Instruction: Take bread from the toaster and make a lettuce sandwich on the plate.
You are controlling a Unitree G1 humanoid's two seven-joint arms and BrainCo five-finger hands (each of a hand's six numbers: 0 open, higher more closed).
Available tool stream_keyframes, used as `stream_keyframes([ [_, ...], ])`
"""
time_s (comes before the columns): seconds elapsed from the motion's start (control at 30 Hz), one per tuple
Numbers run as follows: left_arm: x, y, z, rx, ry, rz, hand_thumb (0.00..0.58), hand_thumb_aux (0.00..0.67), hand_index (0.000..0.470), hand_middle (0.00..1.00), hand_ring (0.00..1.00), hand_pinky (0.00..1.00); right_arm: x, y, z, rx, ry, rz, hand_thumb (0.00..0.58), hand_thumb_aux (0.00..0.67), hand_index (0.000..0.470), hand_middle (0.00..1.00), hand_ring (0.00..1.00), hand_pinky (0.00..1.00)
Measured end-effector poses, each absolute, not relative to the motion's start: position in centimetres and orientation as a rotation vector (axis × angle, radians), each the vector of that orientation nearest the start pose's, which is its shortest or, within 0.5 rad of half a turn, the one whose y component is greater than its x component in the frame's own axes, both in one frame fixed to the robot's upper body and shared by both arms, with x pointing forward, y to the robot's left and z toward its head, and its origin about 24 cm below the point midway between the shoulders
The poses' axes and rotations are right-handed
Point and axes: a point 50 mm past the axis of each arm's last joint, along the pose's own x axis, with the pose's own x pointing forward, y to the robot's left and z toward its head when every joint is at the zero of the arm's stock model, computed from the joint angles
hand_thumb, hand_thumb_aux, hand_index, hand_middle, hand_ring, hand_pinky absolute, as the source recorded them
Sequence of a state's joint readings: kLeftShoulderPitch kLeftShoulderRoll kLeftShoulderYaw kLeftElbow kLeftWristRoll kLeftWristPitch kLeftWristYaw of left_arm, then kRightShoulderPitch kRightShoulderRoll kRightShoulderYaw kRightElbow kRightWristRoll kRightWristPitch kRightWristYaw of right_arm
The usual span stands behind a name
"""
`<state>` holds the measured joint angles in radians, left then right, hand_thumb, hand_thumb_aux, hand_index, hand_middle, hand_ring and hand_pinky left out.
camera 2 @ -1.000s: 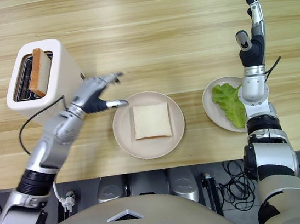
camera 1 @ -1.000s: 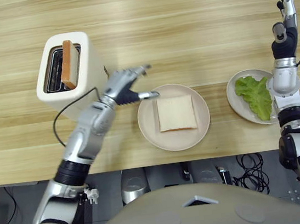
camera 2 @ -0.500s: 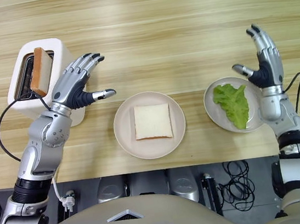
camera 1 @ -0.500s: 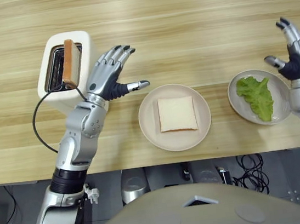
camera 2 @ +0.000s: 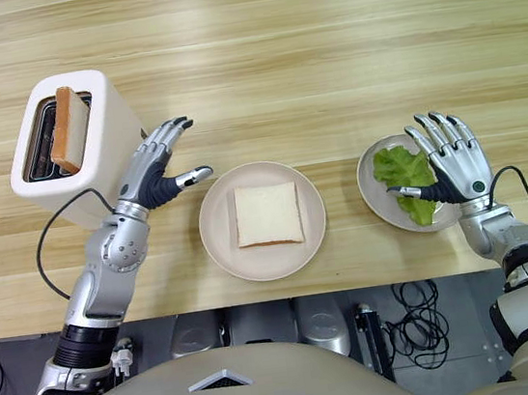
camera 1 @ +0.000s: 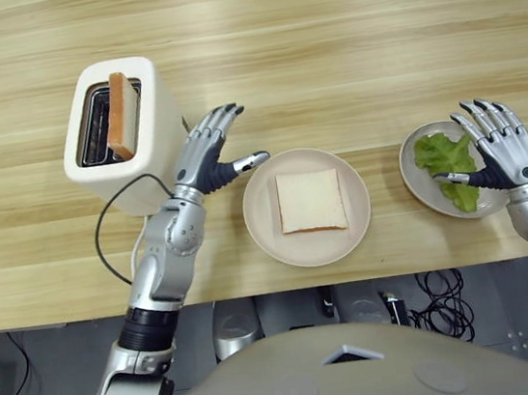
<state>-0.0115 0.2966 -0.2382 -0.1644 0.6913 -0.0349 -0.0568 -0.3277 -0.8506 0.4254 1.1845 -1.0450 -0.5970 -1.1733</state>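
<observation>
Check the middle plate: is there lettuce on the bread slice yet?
No, the bread slice lies bare on its plate, and the lettuce sits on the side plate.

Left hand (camera 1: 203, 155), right hand (camera 1: 499, 145): silver shells, black joints.

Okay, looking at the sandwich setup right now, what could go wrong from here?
1. The right robot hand is spread open over the lettuce. A loose pinch could tear the leaf or shove its small plate toward the table edge.
2. The robot's own black cable loops beside the left robot hand arm. Reaching for the slice could snag it and tug the toaster.
</observation>
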Motion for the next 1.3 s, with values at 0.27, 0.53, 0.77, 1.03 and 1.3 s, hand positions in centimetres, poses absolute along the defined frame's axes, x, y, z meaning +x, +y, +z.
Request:
stream_keyframes([
  [0.27, 24.9, 13.6, 6.4, 0.955, -0.193, -0.272, 0.000, 0.000, 0.000, 0.00, 0.00, 0.00, 21.5, -35.2, 1.0, -1.660, -0.231, -0.009, 0.371, 0.268, 0.184, 0.00, 0.00, 0.00],
  [0.53, 25.2, 13.9, 6.4, 0.943, -0.199, -0.254, 0.000, 0.000, 0.000, 0.00, 0.00, 0.00, 21.4, -34.7, 0.2, -1.601, -0.181, 0.005, 0.405, 0.302, 0.207, 0.00, 0.00, 0.00],
  [0.77, 25.2, 14.0, 6.4, 0.944, -0.202, -0.248, 0.000, 0.000, 0.000, 0.00, 0.00, 0.00, 21.1, -34.5, -0.3, -1.598, -0.171, 0.044, 0.408, 0.305, 0.209, 0.00, 0.00, 0.00],
  [1.03, 25.2, 14.0, 6.2, 0.944, -0.196, -0.245, 0.000, 0.000, 0.000, 0.00, 0.00, 0.00, 21.2, -34.5, -0.4, -1.581, -0.138, 0.043, 0.580, 0.670, 0.460, 0.00, 0.00, 0.00],
  [1.3, 25.3, 14.1, 5.9, 0.945, -0.185, -0.244, 0.000, 0.000, 0.000, 0.00, 0.00, 0.00, 21.6, -34.1, -0.3, -1.564, -0.151, 0.037, 0.580, 0.670, 0.460, 0.00, 0.00, 0.00],
])
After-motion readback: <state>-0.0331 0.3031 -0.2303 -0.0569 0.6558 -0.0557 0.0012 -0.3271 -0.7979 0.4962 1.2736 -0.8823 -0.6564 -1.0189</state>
